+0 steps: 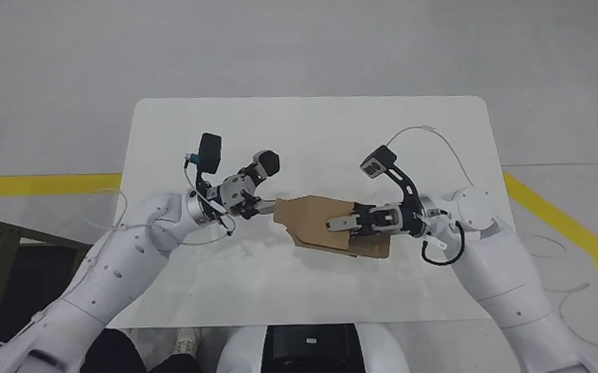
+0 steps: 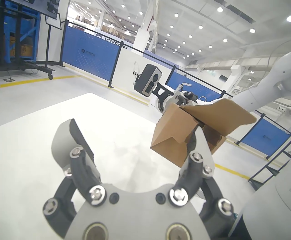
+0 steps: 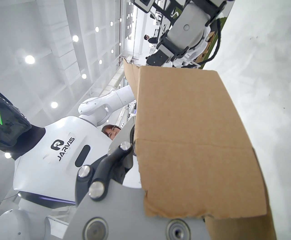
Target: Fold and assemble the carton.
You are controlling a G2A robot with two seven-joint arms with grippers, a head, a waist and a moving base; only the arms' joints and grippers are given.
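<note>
A brown cardboard carton (image 1: 325,225), partly folded with loose flaps, is held high above the middle of the white table (image 1: 426,133). My right gripper (image 1: 342,223) is shut on one of its walls. In the right wrist view a finger (image 3: 126,136) lies against the wall's edge, and the carton (image 3: 193,141) hides the other finger. My left gripper (image 2: 136,134) stands open at the carton's opposite end. One of its fingertips (image 2: 200,138) touches the open end of the carton (image 2: 175,134) under a raised flap (image 2: 222,116); the other finger (image 2: 68,136) is clear of it.
A thin white cable (image 1: 446,142) loops in the air above the table's far right part. Bare tabletop (image 2: 45,118) stretches around the carton on all sides. Yellow tape (image 1: 41,184) marks the floor beyond the table's edges.
</note>
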